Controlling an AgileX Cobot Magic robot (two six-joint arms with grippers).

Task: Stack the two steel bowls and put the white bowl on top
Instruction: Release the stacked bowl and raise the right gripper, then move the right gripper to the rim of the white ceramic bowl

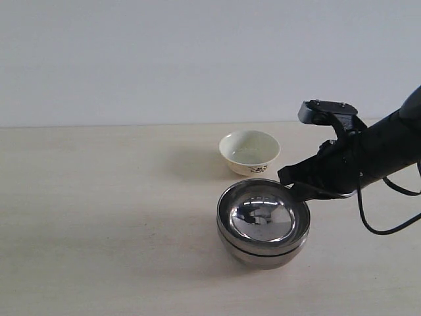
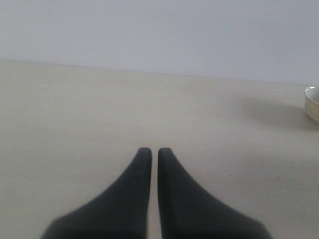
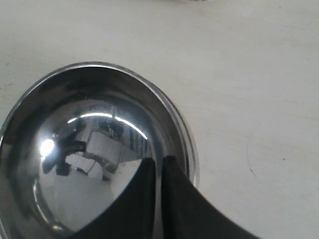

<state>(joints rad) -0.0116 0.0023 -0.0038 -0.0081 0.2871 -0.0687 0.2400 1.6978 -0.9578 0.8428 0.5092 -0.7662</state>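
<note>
The two steel bowls sit nested one inside the other near the table's middle, and the upper steel bowl fills the left part of the right wrist view. My right gripper is at that bowl's right rim, its jaws shut down to a thin slit. One finger lies over the inside and the rim runs under the other. The white bowl with its dark floral pattern stands upright just behind the stack, and its edge shows in the left wrist view. My left gripper is shut and empty over bare table, out of the exterior view.
The pale wooden table stretches wide to the left and front of the bowls. A light wall rises behind the table's far edge. A black cable hangs from the right arm over the table's right side.
</note>
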